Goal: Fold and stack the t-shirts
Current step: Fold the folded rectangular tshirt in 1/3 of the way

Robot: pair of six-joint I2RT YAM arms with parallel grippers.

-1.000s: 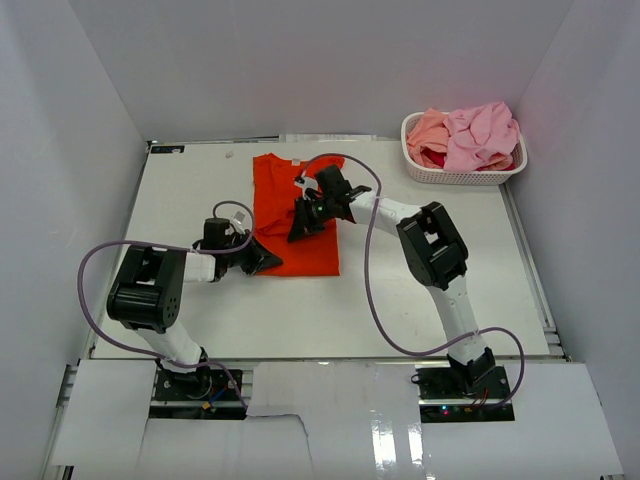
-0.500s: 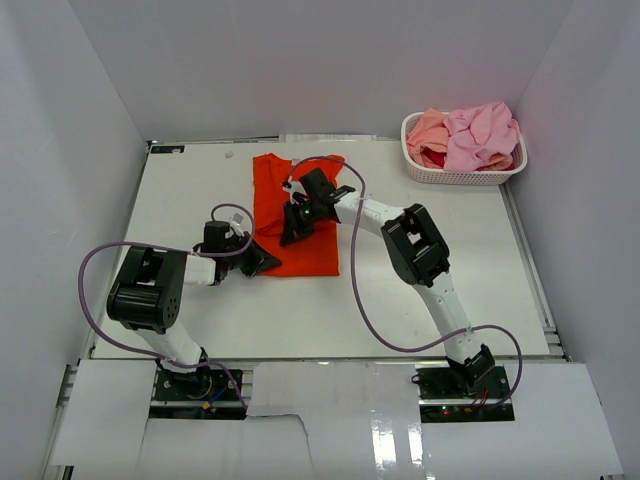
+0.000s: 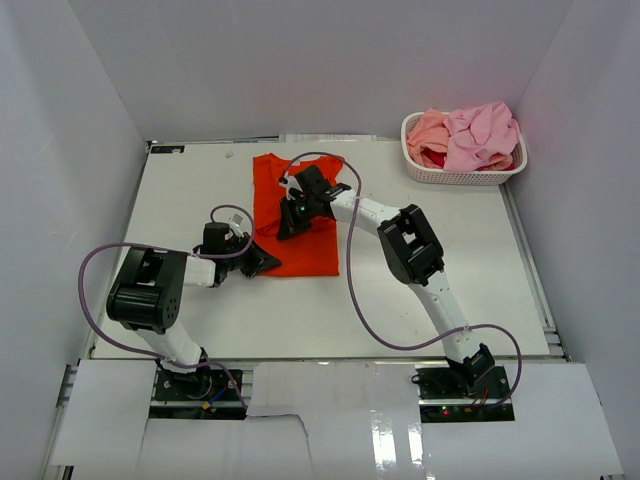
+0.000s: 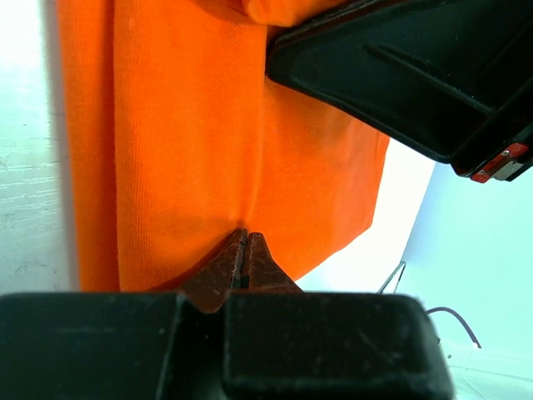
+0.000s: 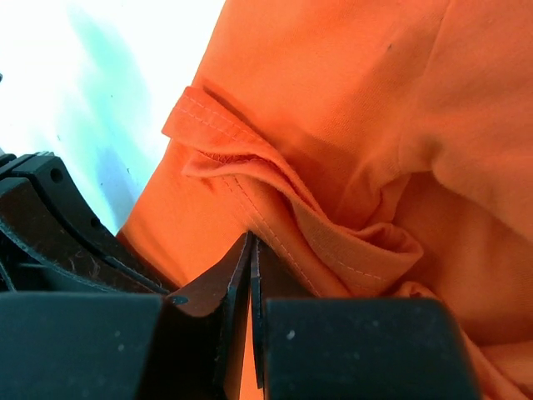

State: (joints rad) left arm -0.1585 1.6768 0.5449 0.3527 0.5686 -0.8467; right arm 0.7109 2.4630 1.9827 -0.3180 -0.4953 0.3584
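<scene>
from the top view, the right gripper point(image 3: 289, 226) has slid left across the orange shirt point(image 3: 312, 256) since a second ago, and the arm's elbow has swung in with it. the left gripper point(image 3: 266, 262) sits where it was, at the shirt's near left corner. the shirt lies flat on the table point(image 3: 200, 190), a long strip running away from the arms, left of the middle. its outline looks the same as before. from this height i cannot tell how either gripper's fingers stand.

the basket point(image 3: 462, 178) stands at the far right corner of the table, well apart from the shirt and both arms, and nothing in it has moved. it holds a heap of cloth: a pink shirt point(image 3: 482, 132) on top at the right, a salmon shirt point(image 3: 427, 128) at the left, and a scrap of dark red shirt point(image 3: 432, 158) showing low between them. the heap rises above the rim.

in the left wrist view, the left gripper's point(image 4: 244, 247) fingers are pressed together with orange cloth nipped between their tips, a crease running up from them. the right gripper's black body fills the top right corner.

in the right wrist view, the right gripper's point(image 5: 251, 250) fingers are likewise squeezed tight, pinching a bunched, stitched hem of the orange shirt. the left gripper's dark body shows at the lower left edge.
</scene>
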